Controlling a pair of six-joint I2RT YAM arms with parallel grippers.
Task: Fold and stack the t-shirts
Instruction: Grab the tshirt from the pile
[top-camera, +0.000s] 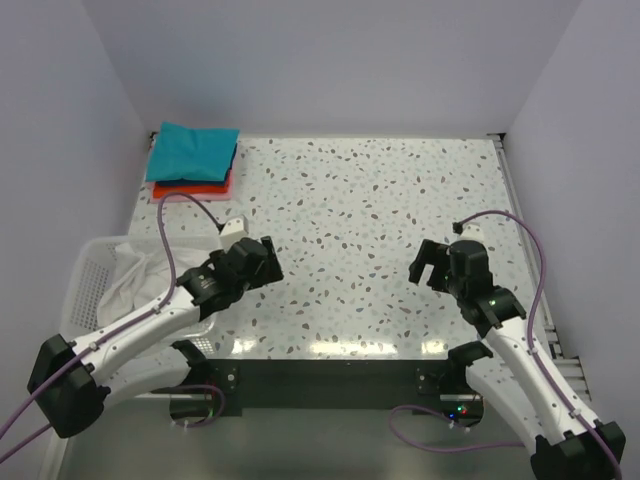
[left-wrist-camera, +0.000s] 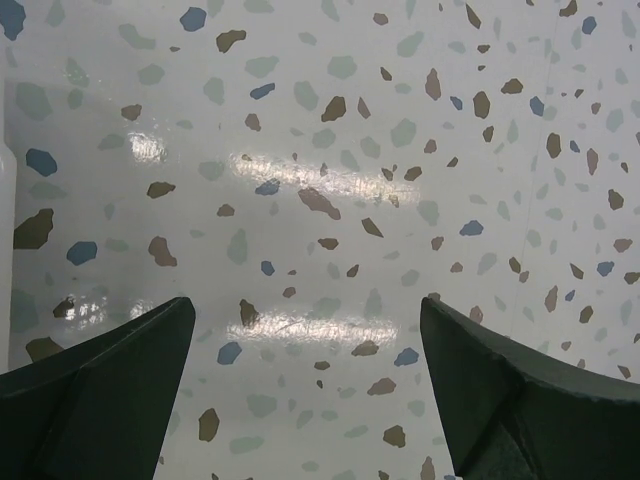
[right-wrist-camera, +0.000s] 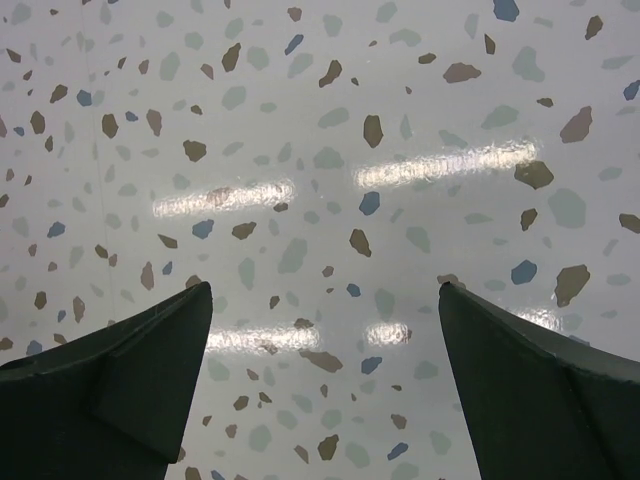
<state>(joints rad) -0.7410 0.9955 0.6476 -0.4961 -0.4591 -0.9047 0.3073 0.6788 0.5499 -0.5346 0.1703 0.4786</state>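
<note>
A folded teal t-shirt (top-camera: 193, 150) lies on a folded red-orange t-shirt (top-camera: 190, 187) at the back left of the speckled table (top-camera: 380, 200). A crumpled white t-shirt (top-camera: 135, 280) lies in the white mesh basket (top-camera: 82, 275) at the left. My left gripper (top-camera: 268, 260) is open and empty over bare table, just right of the basket. In the left wrist view (left-wrist-camera: 308, 305) only table shows between the fingers. My right gripper (top-camera: 428, 272) is open and empty over the table's right part. The right wrist view (right-wrist-camera: 325, 290) also shows only bare table.
White walls close in the table at the back and both sides. Purple cables loop near both arms, one (top-camera: 175, 225) lying over the table by the basket. A metal rail (top-camera: 515, 200) runs along the right edge.
</note>
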